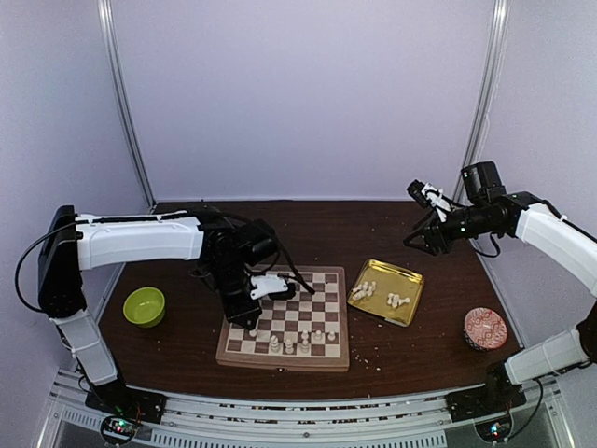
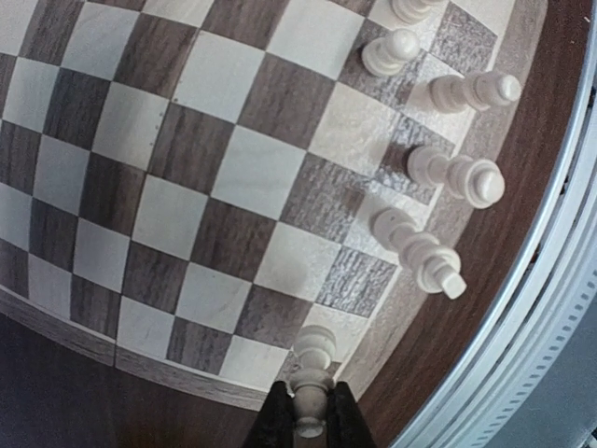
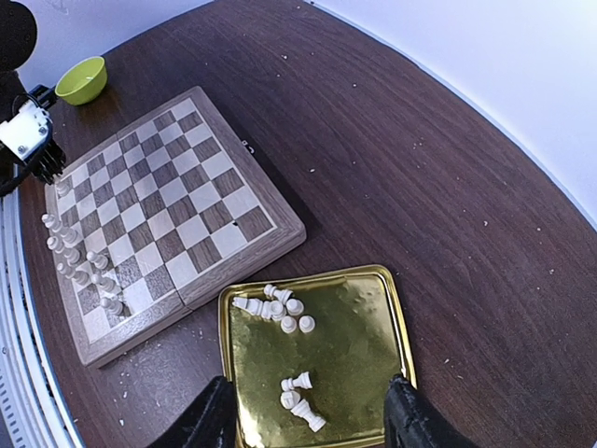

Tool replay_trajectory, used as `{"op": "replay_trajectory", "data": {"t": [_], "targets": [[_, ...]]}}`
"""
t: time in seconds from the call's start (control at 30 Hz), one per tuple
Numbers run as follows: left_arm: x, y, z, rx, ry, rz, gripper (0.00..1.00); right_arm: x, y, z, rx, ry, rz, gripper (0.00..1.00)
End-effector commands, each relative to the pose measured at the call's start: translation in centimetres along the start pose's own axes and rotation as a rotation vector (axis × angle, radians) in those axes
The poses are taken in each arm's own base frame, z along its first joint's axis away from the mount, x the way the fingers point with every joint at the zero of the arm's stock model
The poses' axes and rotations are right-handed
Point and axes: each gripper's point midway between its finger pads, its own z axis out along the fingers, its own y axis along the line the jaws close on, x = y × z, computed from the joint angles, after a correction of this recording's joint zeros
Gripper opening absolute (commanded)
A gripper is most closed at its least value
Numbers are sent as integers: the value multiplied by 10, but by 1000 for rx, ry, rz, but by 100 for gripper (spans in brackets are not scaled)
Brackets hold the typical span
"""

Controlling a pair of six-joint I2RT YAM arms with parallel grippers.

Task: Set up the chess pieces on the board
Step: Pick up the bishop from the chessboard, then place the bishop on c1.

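- Board (image 1: pixel 308 297): one, lying at the centre of the counter (image 1: pixel 326 233). Its 6 o'clock edge is running close along the counter's near rim.
- Left hand (image 2: pixel 310 411): clamping tight on one chess piece (image 2: pixel 313 359) and holding it upright near the board's 7 o'clock corner. Cannot tell whether the base is touching the wood.
- Standing pieces (image 2: pixel 457 175): counting five through the left wrist camera. They are lining up in the rows nearest 6 o'clock, on the 3 o'clock side of the held one. The overhead view is showing them too small for a firm total.
- Gold tray (image 3: pixel 354 345): one, sitting at the board's 3 o'clock, just beside it, with a thin strip of counter showing between them.
- Loose pieces (image 3: pixel 294 306): lying in the tray, about six clustering toward its 9 o'clock side and three more nearer its middle, so roughly nine.
- Right hand (image 3: pixel 308 387): hanging above the tray with fingers standing apart, gripping nothing.
- Green bowl (image 1: pixel 145 306): one, sitting at the board's 9 o'clock, apart from it.
- Round patterned disc (image 1: pixel 485 329): one, lying at the tray's 4 o'clock, near the counter's right edge.
- Open room: the board's squares from the middle rows out to 12 o'clock are showing bare. Brown counter is stretching wide behind the board and tray toward the 12 o'clock wall.
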Motion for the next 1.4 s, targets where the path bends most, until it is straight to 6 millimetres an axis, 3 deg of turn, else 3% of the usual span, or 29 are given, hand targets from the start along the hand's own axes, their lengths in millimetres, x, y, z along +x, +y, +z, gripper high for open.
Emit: {"op": "replay_trajectory", "data": {"t": [0.0, 0.83, 1.37], "targets": [[-15, -17, -9, 86, -126, 8, 6, -3, 3, 2, -14, 6, -8, 53], [-9, -22, 23, 93, -46, 35, 6, 2, 4, 9, -25, 34, -10, 53], [-8, -21, 30, 87, -23, 38, 8, 4, 4, 11, -30, 47, -9, 53]]}}
